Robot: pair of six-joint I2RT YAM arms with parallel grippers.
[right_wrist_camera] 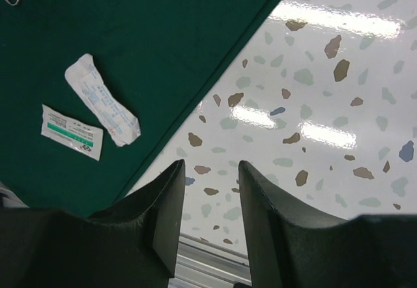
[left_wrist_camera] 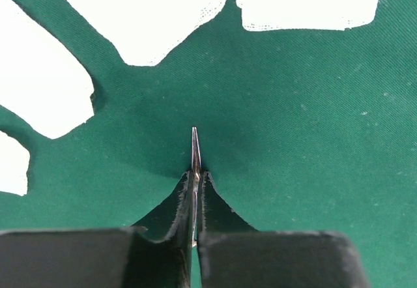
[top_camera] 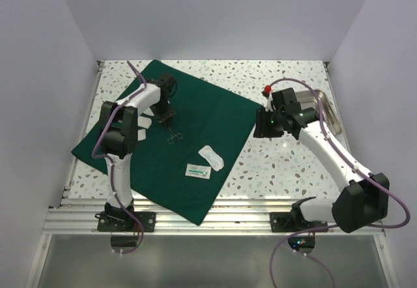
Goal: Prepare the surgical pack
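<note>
The dark green drape (top_camera: 189, 138) lies spread flat as a broad sheet on the left half of the table. My left gripper (top_camera: 165, 115) is over its middle, shut on a thin steel instrument (left_wrist_camera: 195, 148) whose tip sticks out ahead of the fingers. The instrument's ring handles (top_camera: 172, 138) rest on the cloth. My right gripper (top_camera: 264, 124) is open and empty above the speckled table, just off the drape's right edge. In the right wrist view the gripper (right_wrist_camera: 208, 174) points at bare table, with the drape (right_wrist_camera: 143, 47) to its left.
Two white packets (top_camera: 212, 158) (top_camera: 197, 171) lie on the drape's near right part, also shown in the right wrist view (right_wrist_camera: 102, 99) (right_wrist_camera: 71, 131). Bright white flat pieces (left_wrist_camera: 137, 14) lie on the cloth by the left gripper. A steel tray (top_camera: 331, 115) sits at the far right.
</note>
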